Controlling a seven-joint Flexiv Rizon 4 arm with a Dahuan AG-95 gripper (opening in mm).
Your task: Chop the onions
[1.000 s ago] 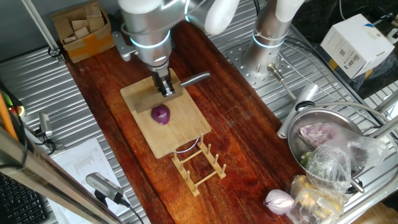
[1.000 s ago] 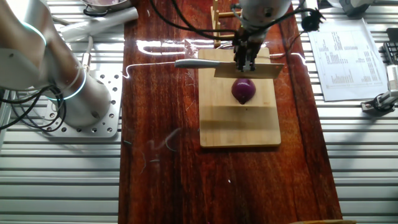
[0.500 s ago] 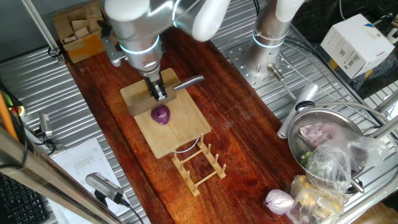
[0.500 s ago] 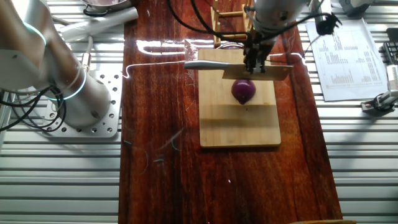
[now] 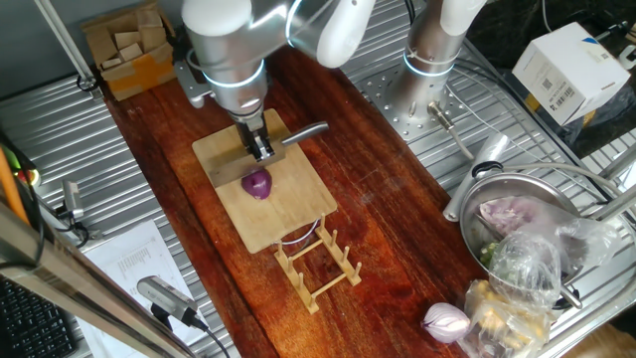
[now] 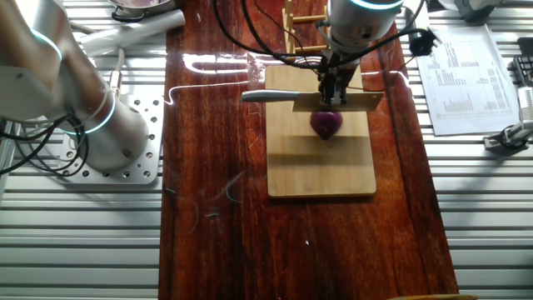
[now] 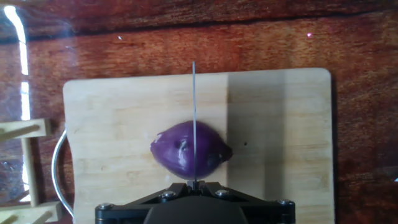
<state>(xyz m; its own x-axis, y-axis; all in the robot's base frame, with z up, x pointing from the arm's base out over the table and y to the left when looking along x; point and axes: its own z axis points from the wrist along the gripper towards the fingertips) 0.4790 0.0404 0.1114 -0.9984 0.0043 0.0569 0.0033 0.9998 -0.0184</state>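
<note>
A small dark purple onion (image 5: 257, 184) sits on the wooden cutting board (image 5: 288, 214); it also shows in the other fixed view (image 6: 326, 124) and in the hand view (image 7: 190, 150). My gripper (image 5: 260, 149) is shut on a knife (image 6: 275, 97), blade edge down. The blade (image 7: 194, 124) is seen edge-on, lined over the middle of the onion. In the other fixed view the blade (image 6: 362, 101) hovers just above the onion's top; I cannot tell whether it touches.
A wooden rack (image 5: 316, 264) stands at the board's near end. A pale pink onion (image 5: 445, 320), a metal bowl (image 5: 475, 231) with bagged vegetables and a cardboard box (image 5: 127, 45) lie around. Papers (image 6: 466, 79) lie to the left.
The gripper with the knife swung out along the blade's length, then came back and closer to the onion. The onion has not moved.
</note>
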